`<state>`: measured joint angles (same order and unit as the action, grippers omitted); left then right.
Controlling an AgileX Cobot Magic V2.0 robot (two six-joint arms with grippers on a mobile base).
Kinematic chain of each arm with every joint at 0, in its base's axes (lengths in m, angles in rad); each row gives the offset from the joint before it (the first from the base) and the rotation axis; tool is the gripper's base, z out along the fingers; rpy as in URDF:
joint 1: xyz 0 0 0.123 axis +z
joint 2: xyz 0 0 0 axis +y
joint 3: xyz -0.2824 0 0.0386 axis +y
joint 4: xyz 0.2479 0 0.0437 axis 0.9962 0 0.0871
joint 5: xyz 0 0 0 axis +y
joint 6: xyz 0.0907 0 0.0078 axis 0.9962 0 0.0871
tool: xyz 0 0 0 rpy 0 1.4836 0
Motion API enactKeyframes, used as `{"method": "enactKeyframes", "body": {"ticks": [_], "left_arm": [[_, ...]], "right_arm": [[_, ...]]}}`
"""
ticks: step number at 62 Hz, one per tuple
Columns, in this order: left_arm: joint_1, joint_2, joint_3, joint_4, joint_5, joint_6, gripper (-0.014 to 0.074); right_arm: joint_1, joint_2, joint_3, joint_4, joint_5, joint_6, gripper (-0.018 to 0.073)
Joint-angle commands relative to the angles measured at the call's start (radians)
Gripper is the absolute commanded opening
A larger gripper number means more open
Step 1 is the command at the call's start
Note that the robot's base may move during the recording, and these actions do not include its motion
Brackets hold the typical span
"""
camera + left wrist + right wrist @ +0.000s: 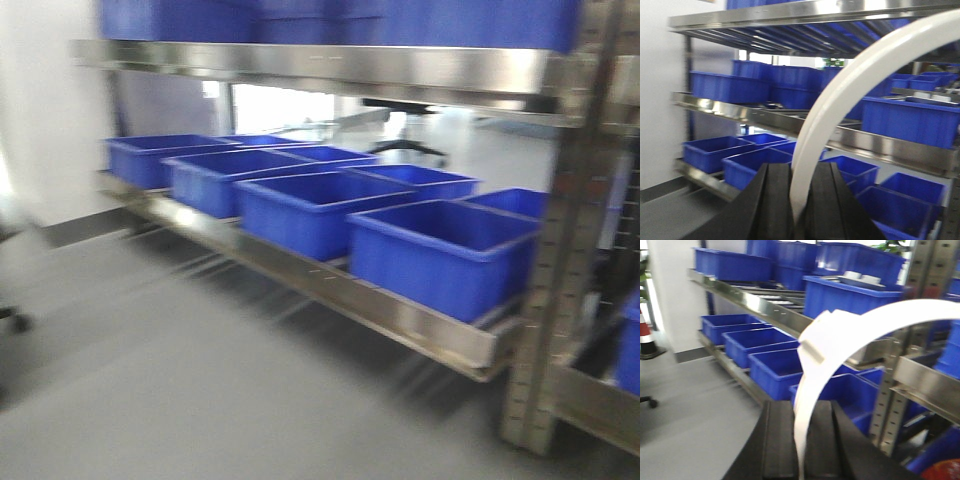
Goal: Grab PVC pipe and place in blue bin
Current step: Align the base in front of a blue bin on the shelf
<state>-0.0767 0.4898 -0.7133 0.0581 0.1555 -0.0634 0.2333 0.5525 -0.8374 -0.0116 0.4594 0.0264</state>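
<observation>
Right end effector (800, 412) grips curved white strip (840, 327).

We log a warehouse storeroom. Ahead of the left pincer (796, 200), steel racking (880, 145) carries rows of blue bins (910, 120).

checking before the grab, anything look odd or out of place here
A white strip rises from between the left gripper's fingers and bows across the view, hiding much; another does so at the right gripper. Bins sit in tidy rows.
</observation>
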Motion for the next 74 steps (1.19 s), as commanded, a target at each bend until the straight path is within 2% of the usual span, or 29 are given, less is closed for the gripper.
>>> {"method": "enactKeyframes", "body": {"ticks": [1, 74], "left_arm": [[0.000, -0.005, 0.000, 0.000, -0.024, 0.002, -0.0111], [0.000, -0.005, 0.000, 0.000, -0.024, 0.002, -0.0111]], "right_arm": [[0.000, -0.005, 0.001, -0.001, -0.025, -0.003, -0.0162], [0.000, -0.005, 0.001, -0.001, -0.025, -0.003, -0.0162]]}}
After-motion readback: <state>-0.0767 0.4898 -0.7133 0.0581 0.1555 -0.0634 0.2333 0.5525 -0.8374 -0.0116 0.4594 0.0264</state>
